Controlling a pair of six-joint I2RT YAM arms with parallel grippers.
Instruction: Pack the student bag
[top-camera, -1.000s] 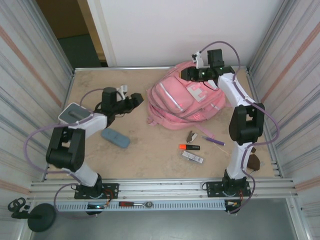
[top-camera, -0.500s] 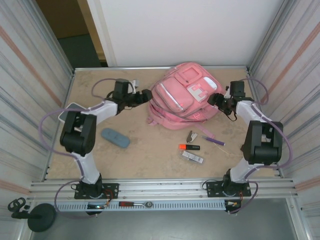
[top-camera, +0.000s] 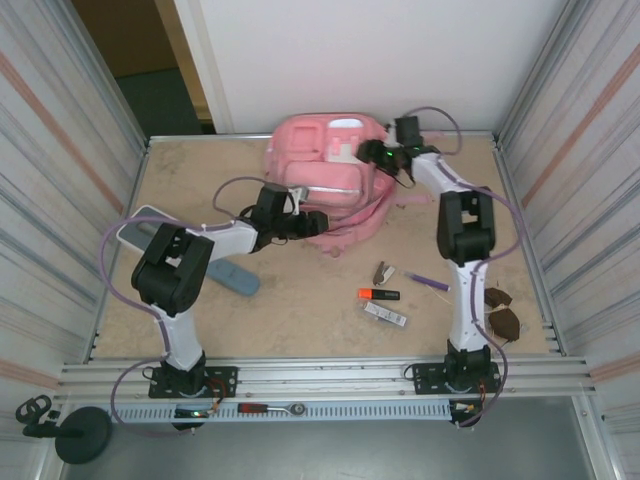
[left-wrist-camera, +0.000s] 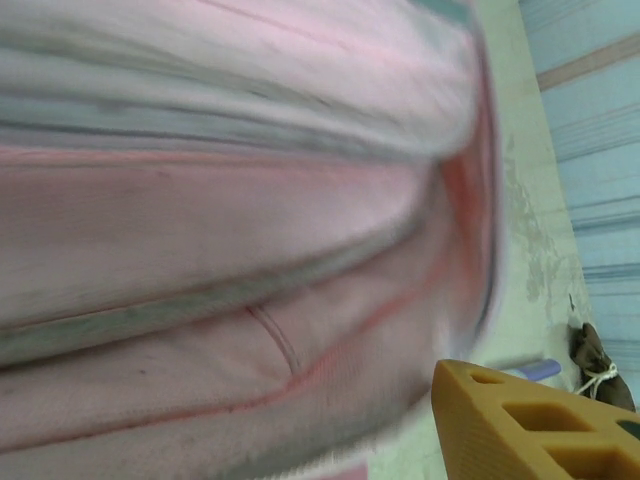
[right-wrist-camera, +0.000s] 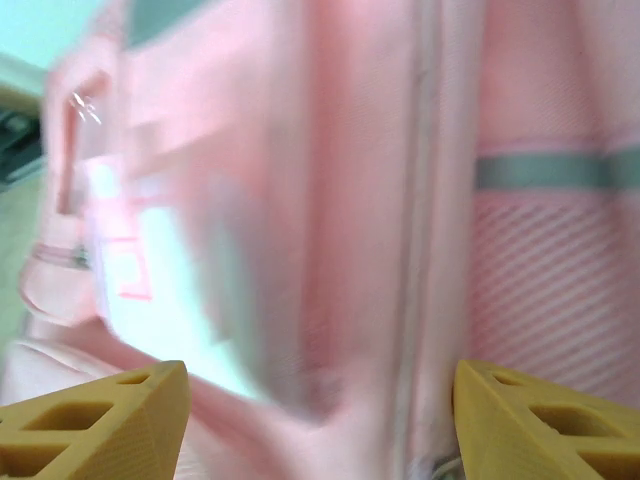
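Bag: the student bag (top-camera: 320, 165) lies at the far middle of the table (top-camera: 300, 330), by the back wall, with no open pocket visible.
Packed: nothing yet, I judge; all the packing is left.
Left gripper (top-camera: 310, 222): at the bag's near edge. Spread or pressed together, I cannot tell.
Right gripper (top-camera: 372, 153): at the bag's far right side, fingers (right-wrist-camera: 120, 415) spread wide.
Loose: blue case (top-camera: 231, 276), orange highlighter (top-camera: 379, 294), purple pen (top-camera: 432, 282) — all apart from the bag, nothing blocking.

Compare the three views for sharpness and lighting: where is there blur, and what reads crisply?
Top external: evenly lit and sharp, soft shadows, the student bag crisp. Left wrist: the bag smeared by motion blur, the orange finger sharp. Right wrist: the bag streaked and washed pale at left, the two orange fingers sharp.
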